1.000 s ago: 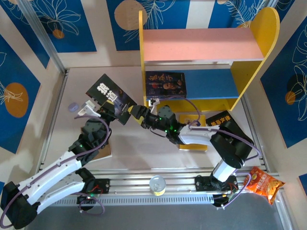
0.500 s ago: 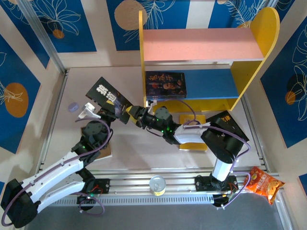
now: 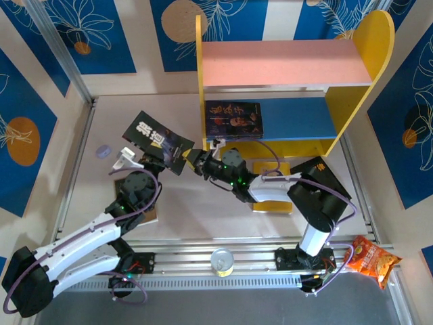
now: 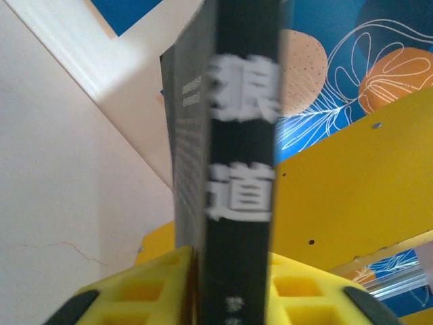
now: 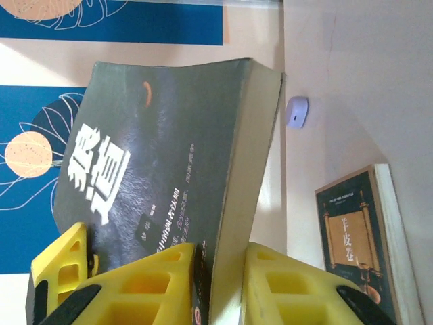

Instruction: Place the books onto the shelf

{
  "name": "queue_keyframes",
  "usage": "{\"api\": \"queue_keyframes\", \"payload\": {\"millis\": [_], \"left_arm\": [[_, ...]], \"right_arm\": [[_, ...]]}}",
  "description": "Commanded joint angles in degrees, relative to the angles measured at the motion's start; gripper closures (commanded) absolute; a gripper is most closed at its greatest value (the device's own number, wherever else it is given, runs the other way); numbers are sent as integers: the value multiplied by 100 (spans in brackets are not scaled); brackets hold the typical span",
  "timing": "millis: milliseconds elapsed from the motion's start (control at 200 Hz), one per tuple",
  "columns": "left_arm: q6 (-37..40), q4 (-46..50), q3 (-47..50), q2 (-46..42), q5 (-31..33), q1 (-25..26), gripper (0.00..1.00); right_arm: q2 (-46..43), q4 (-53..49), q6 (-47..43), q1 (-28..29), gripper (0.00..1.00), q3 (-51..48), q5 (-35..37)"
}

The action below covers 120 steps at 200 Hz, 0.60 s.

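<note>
Here, your two claws meet on one black book (image 3: 157, 141) with a white title, held tilted above the desk (image 3: 203, 210), just left of the shelf (image 3: 375, 40). The right claw (image 3: 188, 157) reaches in from the shelf side. In its wrist view, its yellow fingers (image 5: 162, 284) are clamped on the book's lower edge, one on the cover and one on the back.

The left claw (image 3: 150, 157) comes up from the near left. Its wrist view shows the spine standing between its fingers (image 4: 155, 284), which sit close on both sides. Whether they press the book, you cannot tell.

A portrait-cover book (image 3: 233, 118) lies on the shelf's blue lower tier, and the pink upper board is bare. A yellow book (image 3: 270, 168) lies on the desk under the right arm. A tan scroll-picture book (image 5: 352, 240) lies flat on the desk, apart from the held one.
</note>
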<state>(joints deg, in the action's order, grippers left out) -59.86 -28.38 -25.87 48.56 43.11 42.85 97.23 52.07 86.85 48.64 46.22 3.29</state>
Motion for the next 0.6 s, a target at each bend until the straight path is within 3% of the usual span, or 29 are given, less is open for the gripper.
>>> {"api": "queue_keyframes", "payload": {"millis": [0, 235, 390, 595], "left_arm": [[-123, 24, -28, -291, -65, 134, 62], [199, 1038, -82, -1061, 512, 136, 43], [483, 2103, -429, -1410, 875, 136, 40], [718, 2385, -494, -1577, 1072, 134, 38]], "right_arm": [[-454, -108, -588, -32, 79, -38, -153], [-1153, -776, -1328, -218, 82, -179, -710], [-1710, -1110, -1544, -537, 84, -525, -1287], [-2572, -1905, -2007, -1006, 86, -735, -2069]]}}
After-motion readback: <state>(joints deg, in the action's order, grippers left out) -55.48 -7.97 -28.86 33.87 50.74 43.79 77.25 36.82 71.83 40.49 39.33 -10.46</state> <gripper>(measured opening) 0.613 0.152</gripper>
